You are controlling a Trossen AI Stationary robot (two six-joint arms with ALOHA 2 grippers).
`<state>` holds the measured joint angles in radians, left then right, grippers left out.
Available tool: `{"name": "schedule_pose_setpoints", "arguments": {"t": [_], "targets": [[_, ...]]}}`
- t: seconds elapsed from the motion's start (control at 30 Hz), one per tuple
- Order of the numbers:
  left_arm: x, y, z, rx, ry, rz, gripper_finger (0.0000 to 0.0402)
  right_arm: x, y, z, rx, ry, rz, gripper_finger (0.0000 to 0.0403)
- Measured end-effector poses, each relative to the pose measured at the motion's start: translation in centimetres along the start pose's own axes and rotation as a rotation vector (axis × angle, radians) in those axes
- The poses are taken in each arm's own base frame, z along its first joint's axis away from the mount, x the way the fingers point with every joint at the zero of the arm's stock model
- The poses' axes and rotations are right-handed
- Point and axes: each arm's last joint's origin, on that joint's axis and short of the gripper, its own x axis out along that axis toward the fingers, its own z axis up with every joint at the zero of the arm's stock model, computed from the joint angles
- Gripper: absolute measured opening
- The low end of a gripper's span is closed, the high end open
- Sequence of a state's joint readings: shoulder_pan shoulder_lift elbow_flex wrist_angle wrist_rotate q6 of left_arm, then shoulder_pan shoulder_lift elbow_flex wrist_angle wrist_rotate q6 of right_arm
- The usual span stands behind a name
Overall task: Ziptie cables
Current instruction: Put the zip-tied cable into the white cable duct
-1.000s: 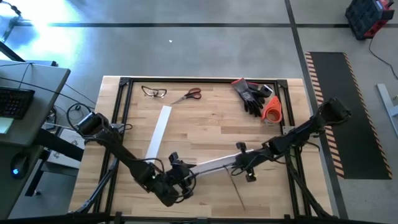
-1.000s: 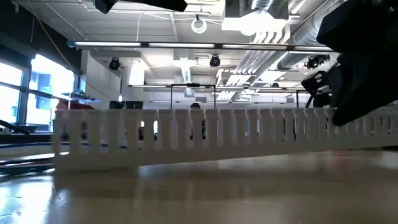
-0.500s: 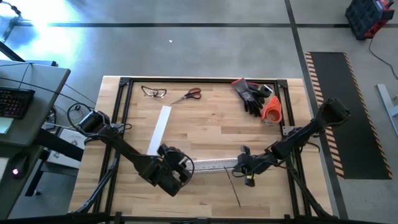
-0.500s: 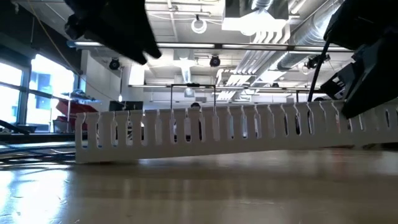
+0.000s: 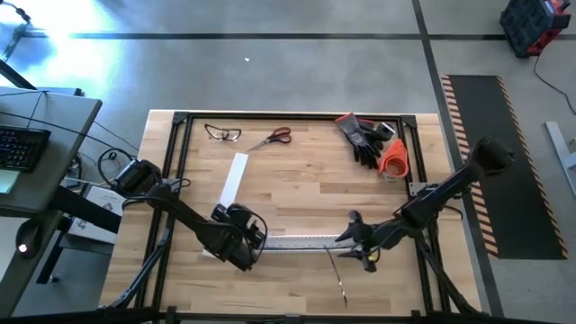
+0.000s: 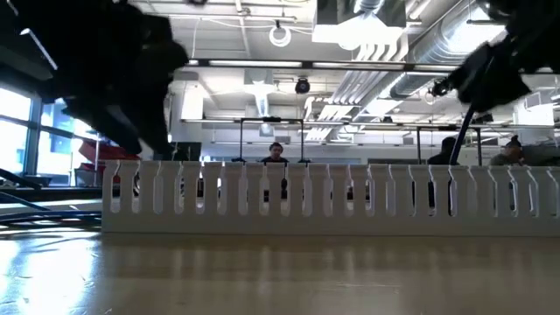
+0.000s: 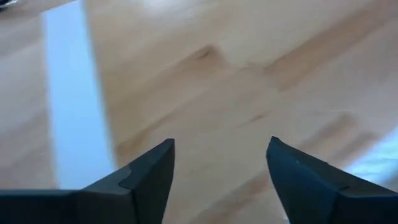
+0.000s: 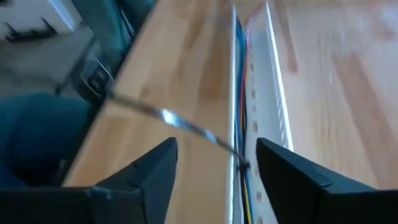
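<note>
Left pincer (image 5: 241, 236): fingers spread, grasping nothing, above the worktop (image 5: 306, 171) at the left end of the slotted channel (image 5: 297, 241). Right pincer (image 5: 353, 245): fingers spread, nothing between them, at the channel's right end. One channel, white, lying flat on the worktop. The cables (image 8: 240, 134) run lengthwise inside the channel; blue, orange and yellow strands show, number not countable. One thin strand (image 5: 337, 279) trails out near the channel's right end. One white flat strip (image 5: 232, 183) lies beyond the channel. Farther off: one scissors (image 5: 273, 138), one pair of glasses (image 5: 222, 133), a heap of gloves (image 5: 363, 138), one orange tape roll (image 5: 393, 158).
</note>
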<state>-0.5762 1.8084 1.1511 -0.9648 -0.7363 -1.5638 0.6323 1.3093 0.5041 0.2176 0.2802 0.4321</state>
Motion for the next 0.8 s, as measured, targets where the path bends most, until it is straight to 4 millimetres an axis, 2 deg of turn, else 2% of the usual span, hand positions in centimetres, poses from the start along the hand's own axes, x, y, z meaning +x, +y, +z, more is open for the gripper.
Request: {"name": "schedule_pose_setpoints", "arguments": {"t": [0.1, 0.27, 0.57, 0.8], "targets": [[0.9, 1.3, -0.2, -0.008, 0.019, 0.087, 0.0253, -1.5, 0.1, 1.3, -0.037, -0.076, 0.031, 0.0218], [3.2, 3.2, -0.3, -0.052, 0.028, 0.201, 0.0281, -3.4, 0.2, 2.6, -0.075, -0.167, 0.054, 0.0219], [6.6, 6.4, -0.7, -0.118, 0.124, 0.358, 0.0314, -3.4, -0.1, 2.1, -0.064, -0.116, 0.036, 0.0204], [8.2, 7.4, -1.7, -0.109, 0.152, 0.307, 0.0313, -3.1, -0.1, 1.9, -0.046, -0.097, 0.029, 0.0204]]}}
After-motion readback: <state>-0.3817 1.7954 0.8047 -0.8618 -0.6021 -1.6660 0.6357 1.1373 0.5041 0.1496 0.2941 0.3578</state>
